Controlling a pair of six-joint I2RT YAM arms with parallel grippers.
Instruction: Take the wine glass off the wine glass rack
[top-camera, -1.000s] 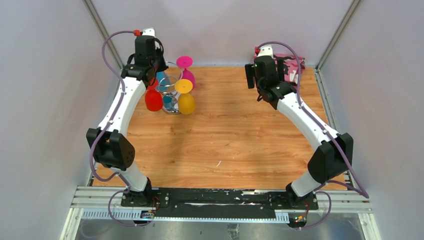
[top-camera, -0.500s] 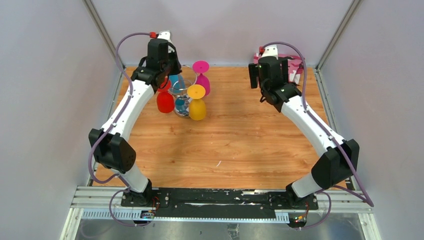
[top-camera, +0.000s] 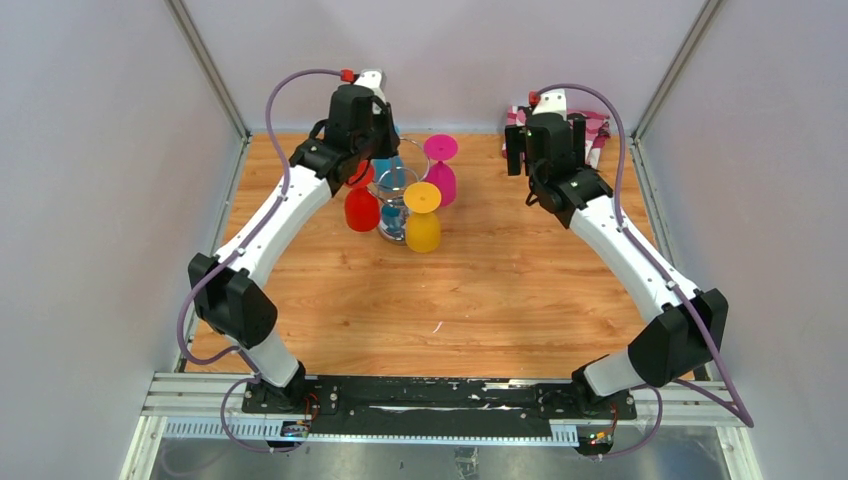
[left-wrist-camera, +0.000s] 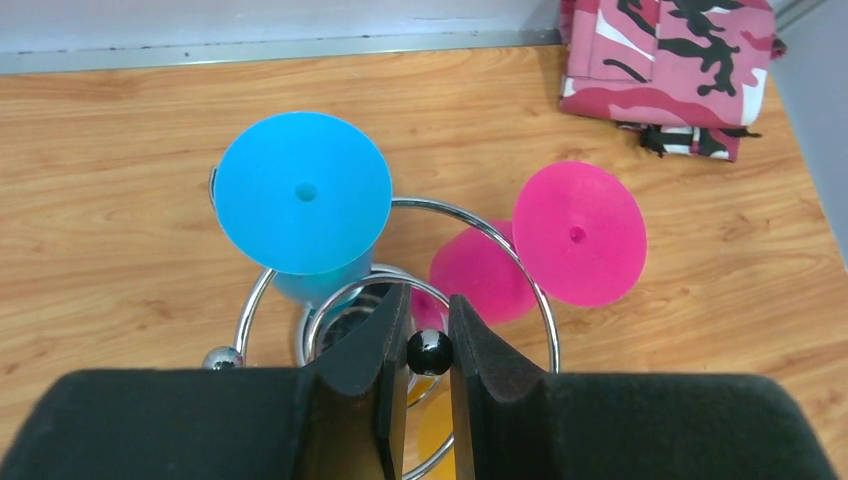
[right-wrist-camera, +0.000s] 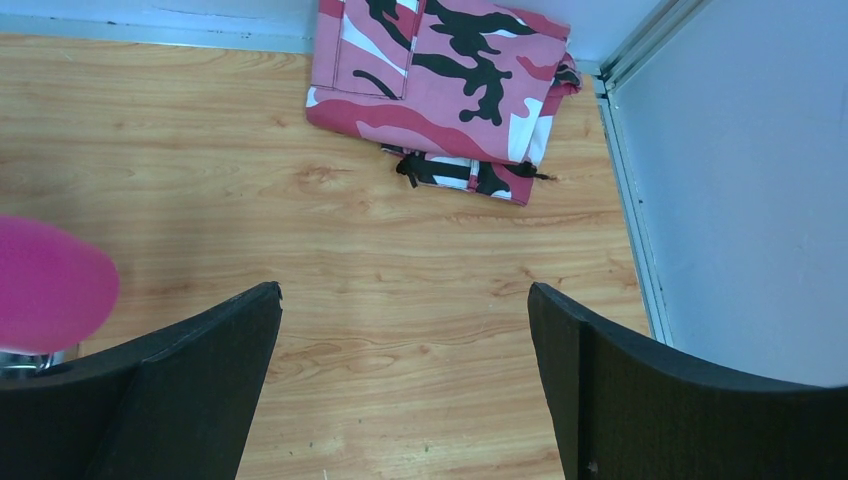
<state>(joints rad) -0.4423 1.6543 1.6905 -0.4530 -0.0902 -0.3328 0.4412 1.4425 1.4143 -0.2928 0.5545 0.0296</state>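
Observation:
The wine glass rack (top-camera: 394, 208), a chrome wire stand, is at the back of the table, left of centre. Several plastic wine glasses hang upside down on it: red (top-camera: 361, 211), yellow (top-camera: 423, 229), pink (top-camera: 441, 181) and blue (left-wrist-camera: 303, 190). In the left wrist view my left gripper (left-wrist-camera: 428, 350) is shut on the dark ball (left-wrist-camera: 429, 352) topping the rack's central post, inside the chrome ring (left-wrist-camera: 545, 300). The pink glass (left-wrist-camera: 578, 233) hangs to the right of the ring. My right gripper (right-wrist-camera: 405, 290) stands wide open over bare wood at the back right, holding nothing.
A folded pink camouflage cloth (right-wrist-camera: 445, 70) lies in the back right corner against the wall. Grey walls and metal frame posts (top-camera: 208, 70) close in the table on three sides. The arm bases are bolted to a black rail (top-camera: 440, 395) at the near edge.
The left arm has carried the rack with its glasses to the right along the back of the table. The right arm has drawn slightly back and right, its jaws still wide.

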